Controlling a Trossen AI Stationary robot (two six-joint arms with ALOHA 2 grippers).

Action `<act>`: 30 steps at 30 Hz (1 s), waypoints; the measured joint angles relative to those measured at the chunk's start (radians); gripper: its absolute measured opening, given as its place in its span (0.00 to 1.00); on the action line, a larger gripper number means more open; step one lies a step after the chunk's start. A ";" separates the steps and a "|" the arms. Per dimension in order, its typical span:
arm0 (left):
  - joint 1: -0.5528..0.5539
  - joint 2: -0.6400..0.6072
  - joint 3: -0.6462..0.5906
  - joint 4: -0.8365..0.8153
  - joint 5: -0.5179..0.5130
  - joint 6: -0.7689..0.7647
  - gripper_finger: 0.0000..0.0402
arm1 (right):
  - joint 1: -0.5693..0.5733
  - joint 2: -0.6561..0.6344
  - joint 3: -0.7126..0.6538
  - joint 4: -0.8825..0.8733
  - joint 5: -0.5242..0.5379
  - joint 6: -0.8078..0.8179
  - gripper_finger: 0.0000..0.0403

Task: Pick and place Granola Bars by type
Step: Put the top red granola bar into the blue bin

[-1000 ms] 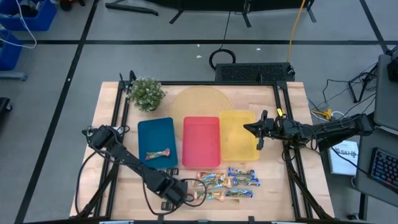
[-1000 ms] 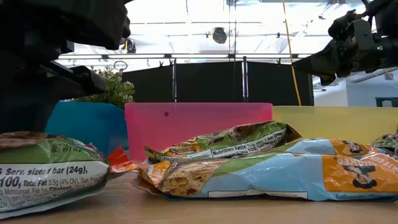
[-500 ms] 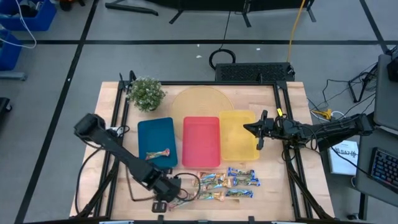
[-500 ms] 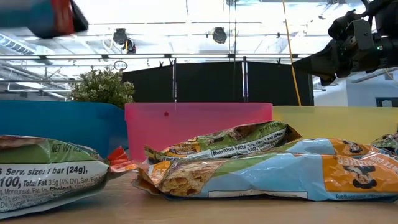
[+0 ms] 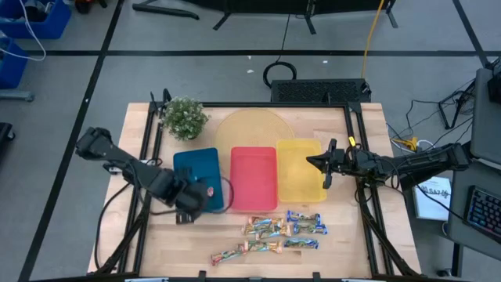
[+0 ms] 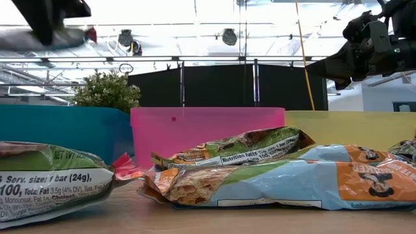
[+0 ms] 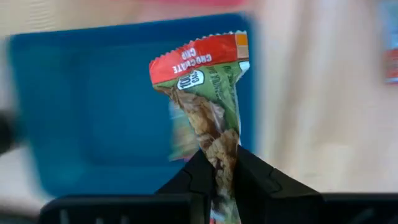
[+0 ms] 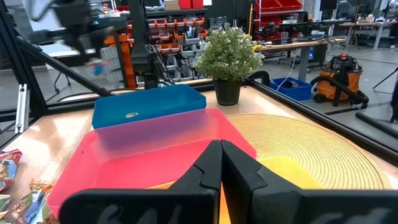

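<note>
- I have the left pincer (image 5: 205, 193) over the near left part of the blue tray (image 5: 190, 161), its fingers (image 7: 198, 176) pinched on a red-and-green granola bar (image 7: 208, 102), which sticks out sideways from the grip with its red crimped end pointing right.
- In the high view only a small reddish bit of another bar (image 5: 213, 189), lying in the blue tray, shows near the pincer's tip; the arm itself covers most of the tray's near half.
- In the low view I see the left arm as a dark blurred shape high at the left, above the blue tray's wall (image 6: 65, 123).
- The right pincer (image 5: 324, 174) waits over the yellow tray (image 5: 297, 157), at its right edge, fingers pressed together and holding nothing.
- The red tray (image 5: 254, 178) sits between the blue and the yellow ones, all three side by side.
- The rest of the granola bars (image 5: 283, 229) lie in a loose cluster on the table (image 5: 360, 235), just nearer than the red and yellow trays; blue-white ones are at the far right of the cluster.
- One bar (image 5: 230, 254) lies apart at the cluster's near left.
- A potted plant (image 5: 184, 117) stands at the far left of the table, and a round woven mat (image 5: 250, 129) lies beyond the red tray.
</note>
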 joint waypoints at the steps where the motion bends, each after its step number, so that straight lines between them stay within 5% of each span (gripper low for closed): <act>1: 0.019 -0.002 0.000 -0.029 -0.022 0.023 0.13 | 0.000 0.000 0.000 -0.001 0.000 -0.001 0.00; 7: 0.136 -0.003 0.000 -0.061 -0.172 0.216 0.06 | 0.000 0.002 0.000 -0.004 0.002 -0.002 0.00; 13: 0.252 -0.004 -0.022 0.042 -0.198 0.356 0.10 | 0.000 0.002 0.000 -0.028 0.003 -0.002 0.00; 23: 0.344 -0.003 -0.318 0.189 -0.054 0.477 0.05 | 0.000 0.002 0.000 -0.027 0.004 -0.002 0.00; 30: 0.345 -0.003 -0.477 0.366 -0.016 0.512 0.12 | 0.000 0.002 0.000 -0.027 0.004 -0.002 0.00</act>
